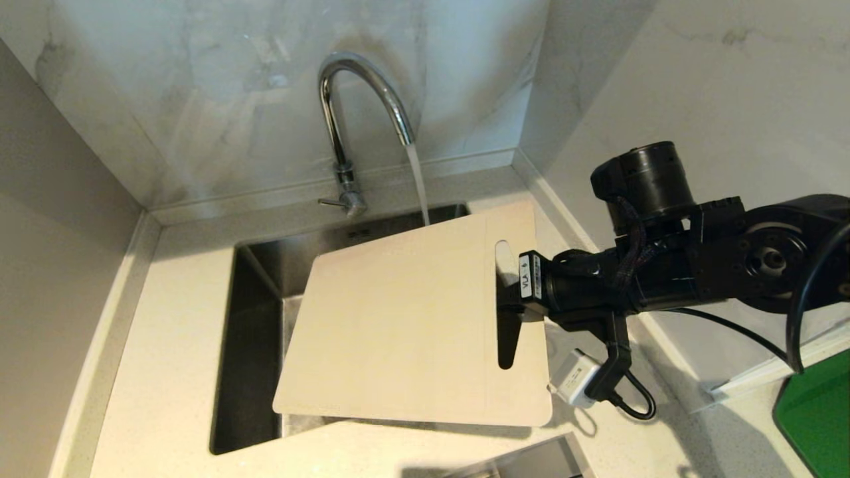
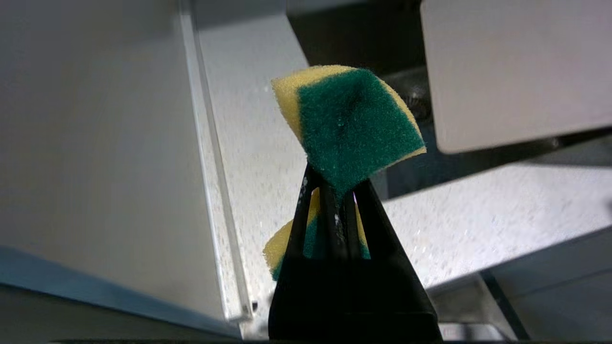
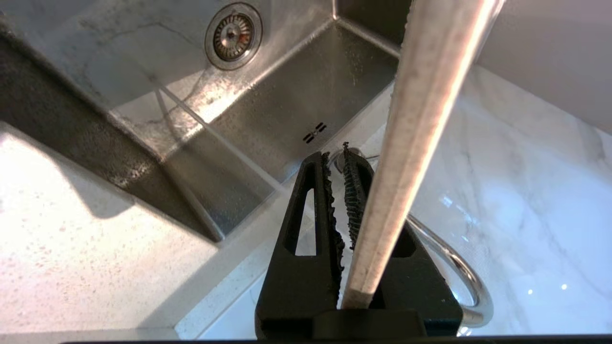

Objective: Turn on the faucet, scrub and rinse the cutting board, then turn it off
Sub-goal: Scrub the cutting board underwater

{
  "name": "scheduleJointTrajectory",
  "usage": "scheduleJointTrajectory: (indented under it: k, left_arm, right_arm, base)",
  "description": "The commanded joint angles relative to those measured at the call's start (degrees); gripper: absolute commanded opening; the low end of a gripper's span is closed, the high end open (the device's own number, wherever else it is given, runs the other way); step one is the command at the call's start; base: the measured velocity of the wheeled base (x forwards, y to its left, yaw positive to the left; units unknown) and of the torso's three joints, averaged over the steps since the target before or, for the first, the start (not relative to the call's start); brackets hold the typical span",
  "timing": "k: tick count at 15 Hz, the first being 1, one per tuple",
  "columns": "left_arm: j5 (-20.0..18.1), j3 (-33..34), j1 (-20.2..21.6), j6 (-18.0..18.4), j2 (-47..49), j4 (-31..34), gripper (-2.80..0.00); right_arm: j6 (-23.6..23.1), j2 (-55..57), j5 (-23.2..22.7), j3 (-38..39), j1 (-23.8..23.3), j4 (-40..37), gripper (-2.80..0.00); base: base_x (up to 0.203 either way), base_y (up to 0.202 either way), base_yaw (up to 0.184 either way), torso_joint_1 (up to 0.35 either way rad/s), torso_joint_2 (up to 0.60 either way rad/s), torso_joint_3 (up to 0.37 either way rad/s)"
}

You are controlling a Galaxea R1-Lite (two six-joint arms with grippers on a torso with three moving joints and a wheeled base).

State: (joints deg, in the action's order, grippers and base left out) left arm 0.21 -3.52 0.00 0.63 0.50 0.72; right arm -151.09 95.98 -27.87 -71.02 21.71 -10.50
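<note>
A cream cutting board [image 1: 412, 325] is clamped at its slotted short end by the right gripper [image 1: 514, 299] and held over the sink [image 1: 255, 318], the faucet [image 1: 352, 119] beyond it running water behind the board's far edge. At the left wrist, the left gripper [image 2: 334, 200] is pinched shut on a yellow-and-green sponge [image 2: 349, 129]. From the right wrist, the board's edge [image 3: 416, 143] slants across the gripper's right-hand finger, hiding part of it and part of the spout.
</note>
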Motion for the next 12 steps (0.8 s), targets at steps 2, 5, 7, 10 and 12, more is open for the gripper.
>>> scheduleJointTrajectory:
  k: [2, 5, 7, 10, 12]
  left_arm:
    - [-0.06, -11.94, -0.07, -0.41, 8.76, 1.82, -2.80]
    - [0.46, -23.84, -0.09, -0.59, 19.74, 2.22, -2.80]
    - [1.70, -33.09, -0.09, -0.62, 28.14, 2.27, -2.80]
    - [4.69, -45.27, 0.05, -0.43, 39.69, 2.25, -2.80]
    - [6.42, -52.11, 0.70, -0.24, 46.30, 2.26, -2.80]
  right_arm:
    - [-0.87, -0.20, -0.35, 0.12, 0.00, -0.05, -2.80]
    - [-0.61, -0.18, -0.35, -0.08, -0.01, -0.05, -2.80]
    - [0.78, -0.11, -0.35, 0.07, 0.00, 0.21, -2.80]
    - [0.97, -0.09, -0.43, 0.01, 0.00, 0.21, -2.80]
    - [0.97, -0.01, -0.37, 0.01, 0.00, 0.21, -2.80]
  base:
    - [0.000, 0.000, 0.000, 0.000, 0.00, 0.000]
    - [0.000, 0.000, 0.000, 0.000, 0.00, 0.000]
    - [0.000, 0.000, 0.000, 0.000, 0.00, 0.000]
    - [0.000, 0.000, 0.000, 0.000, 0.00, 0.000]
    - [0.000, 0.000, 0.000, 0.000, 0.00, 0.000]
